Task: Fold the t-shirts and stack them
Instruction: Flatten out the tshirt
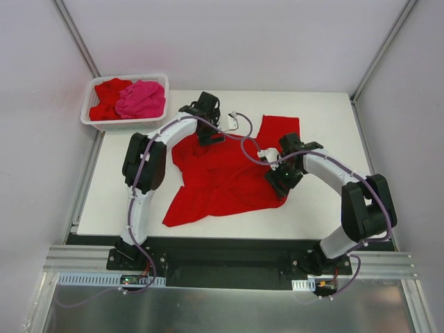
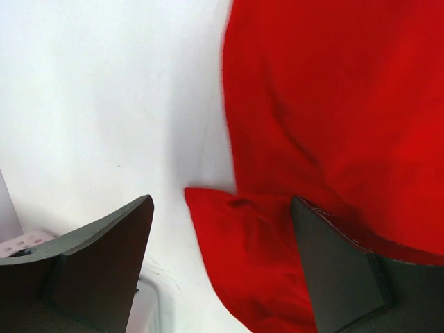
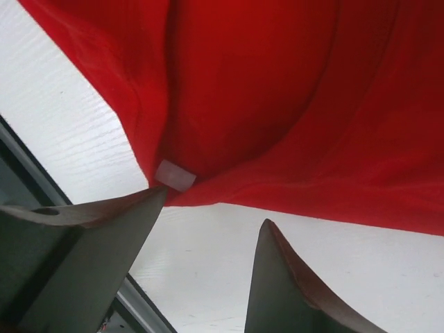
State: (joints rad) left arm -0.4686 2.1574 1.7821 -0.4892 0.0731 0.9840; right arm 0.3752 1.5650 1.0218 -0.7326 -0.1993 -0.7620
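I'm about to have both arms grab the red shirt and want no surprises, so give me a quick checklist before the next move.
1. Left pincer open: ok.
2. Right pincer open: ok.
3. Red t-shirt corner between left fingers: ok.
4. Shirt edge between right fingers: not ok, hem with white tag lies just past the tips.
5. Shirt flat on the table: not ok, rumpled.
6. Basket clear of both arms: ok.

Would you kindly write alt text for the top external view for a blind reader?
A crumpled red t-shirt lies on a white table, the left arm reaching its far edge and the right arm its right edge. A white basket at the far-left corner holds a pink t-shirt and a second red t-shirt.
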